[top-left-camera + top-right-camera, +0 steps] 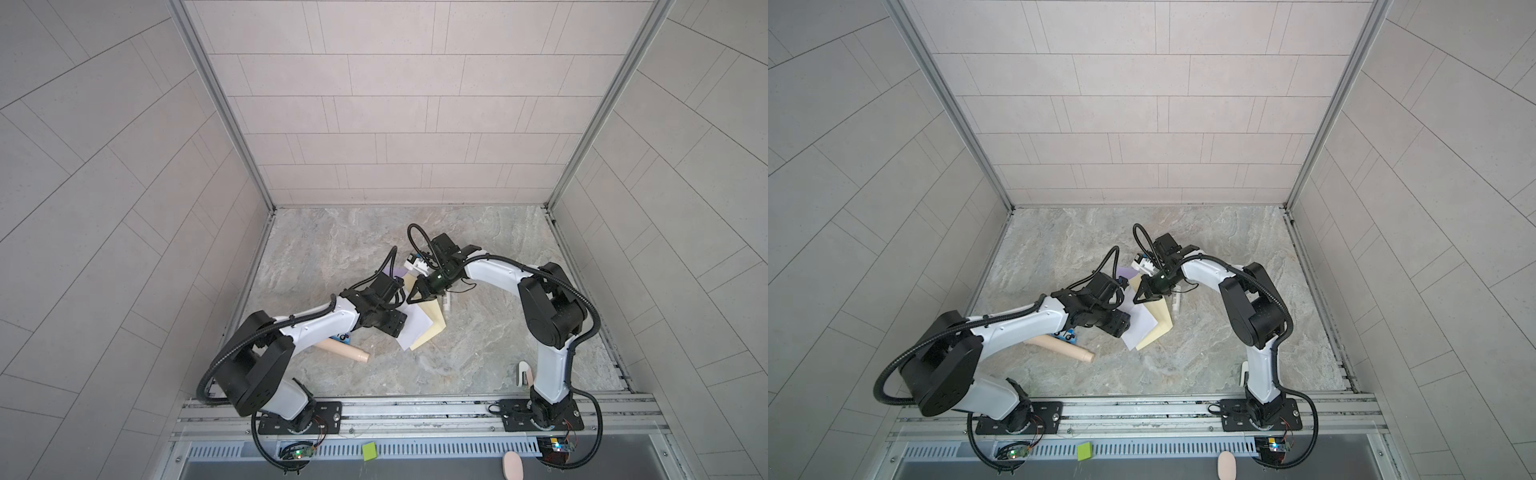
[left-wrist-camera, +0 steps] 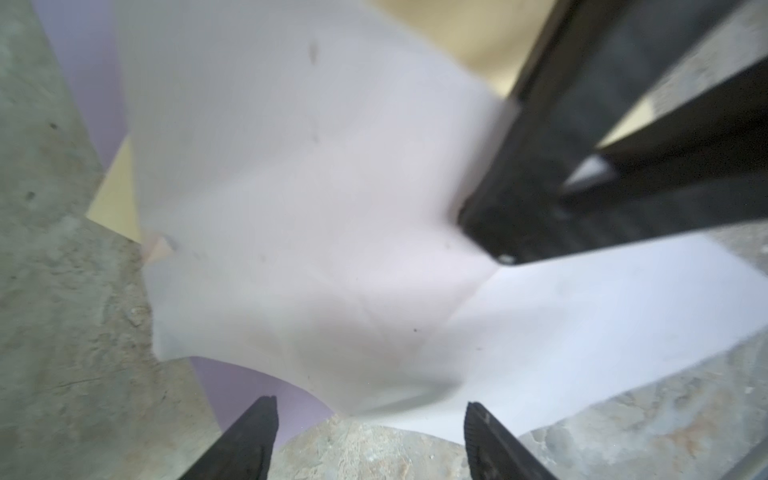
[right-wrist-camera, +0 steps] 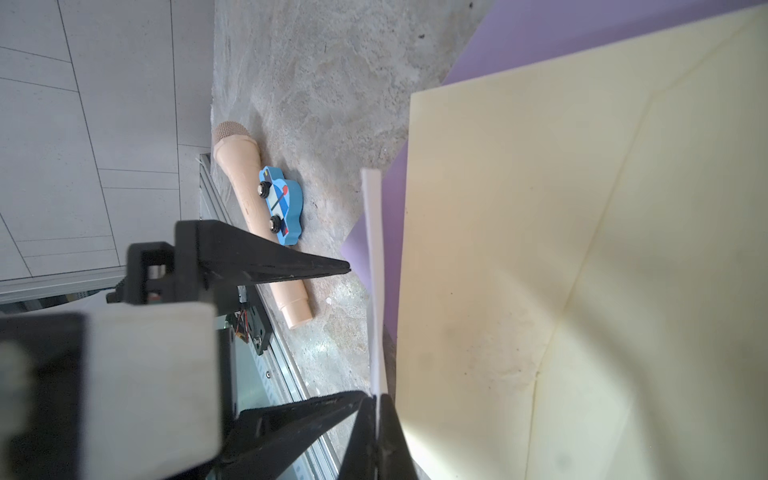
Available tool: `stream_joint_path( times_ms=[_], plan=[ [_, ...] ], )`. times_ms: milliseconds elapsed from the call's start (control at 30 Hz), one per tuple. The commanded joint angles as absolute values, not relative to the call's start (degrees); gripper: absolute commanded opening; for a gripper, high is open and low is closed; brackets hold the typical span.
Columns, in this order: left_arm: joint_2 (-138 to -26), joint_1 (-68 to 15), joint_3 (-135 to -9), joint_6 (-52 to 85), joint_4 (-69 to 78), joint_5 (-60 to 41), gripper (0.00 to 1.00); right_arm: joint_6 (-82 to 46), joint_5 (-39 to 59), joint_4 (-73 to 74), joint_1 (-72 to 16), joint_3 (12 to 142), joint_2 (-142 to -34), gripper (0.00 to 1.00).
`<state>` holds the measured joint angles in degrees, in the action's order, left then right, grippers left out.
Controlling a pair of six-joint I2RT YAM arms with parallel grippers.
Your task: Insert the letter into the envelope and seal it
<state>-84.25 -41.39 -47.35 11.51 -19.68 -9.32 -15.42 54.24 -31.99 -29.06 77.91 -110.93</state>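
The white letter [image 1: 415, 328] lies partly over the cream envelope [image 1: 433, 326] in the middle of the stone table. My right gripper [image 3: 376, 401] is shut on the letter's edge [image 3: 373, 270], which shows edge-on and lifted beside the envelope [image 3: 582, 249], whose flap is open. In both top views the right gripper [image 1: 1138, 297] sits at the letter's far corner. My left gripper [image 2: 370, 402] stands open at the letter's [image 2: 311, 208] near curled edge, nothing between its fingers [image 2: 257, 436]. From above, the left gripper [image 1: 397, 328] covers the letter's left side.
A purple sheet [image 3: 582, 37] lies under the envelope. A beige toy microphone [image 1: 345, 349] and a blue toy car [image 3: 282, 203] lie near the left arm. A small white device [image 1: 415, 262] sits near the right arm's base, and a white tube [image 1: 446, 305] sits close to the right gripper.
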Motion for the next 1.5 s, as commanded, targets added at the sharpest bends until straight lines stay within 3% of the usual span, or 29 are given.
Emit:
stream_joint_path(
  times_ms=[0,200,600,933,1167,1467],
  plan=[
    [-81.3,-41.7,-50.5,7.2,-23.7,-10.3,0.86,-14.8,55.9,-34.6,-28.7,80.5,-107.4,0.01],
    [-78.5,-41.7,-53.6,1.7,-27.1,-8.5,1.0,-16.5,59.1,-35.8,-27.4,83.0,-104.2,0.0],
    [-75.5,-41.8,-56.7,-5.1,-27.1,-3.3,1.0,-14.2,65.3,-42.6,-27.0,85.7,-102.5,0.02],
    [-76.7,-44.4,-56.6,-8.6,-26.4,-7.2,0.99,-14.1,68.1,-42.5,-27.0,85.1,-102.6,0.03],
    [-77.5,-45.1,-57.5,-7.6,-26.3,-9.8,0.79,-14.9,68.0,-42.4,-27.1,85.9,-102.7,0.04],
    [-77.3,-45.1,-57.7,-4.0,-25.9,-9.9,0.21,-15.6,67.3,-41.7,-26.2,86.8,-102.0,0.11]
  ],
)
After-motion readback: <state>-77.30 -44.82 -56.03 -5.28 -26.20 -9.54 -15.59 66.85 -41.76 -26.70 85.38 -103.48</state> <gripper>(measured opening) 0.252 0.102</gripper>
